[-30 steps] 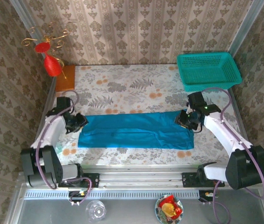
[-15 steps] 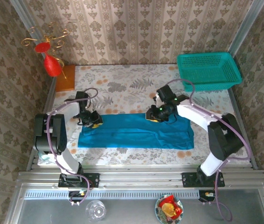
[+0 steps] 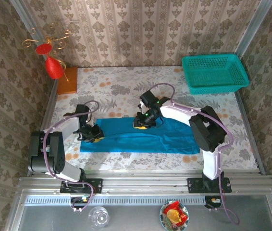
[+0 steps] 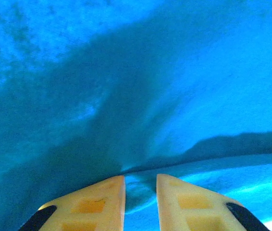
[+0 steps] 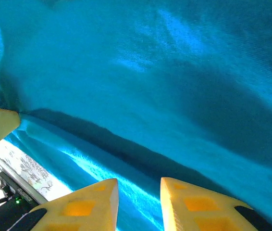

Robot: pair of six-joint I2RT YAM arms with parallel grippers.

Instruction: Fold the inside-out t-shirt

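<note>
Across the middle of the flowered table (image 3: 126, 91), the blue t-shirt (image 3: 169, 137) lies as a long flat band. The left gripper (image 3: 93, 134) is over the cloth at its left end, jaws part open. The right gripper (image 3: 143, 123) is at the band's far edge, near mid-length.

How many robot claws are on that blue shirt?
2. The left gripper is at the left end of the blue t-shirt; the right gripper at its far edge, near the middle.
</note>
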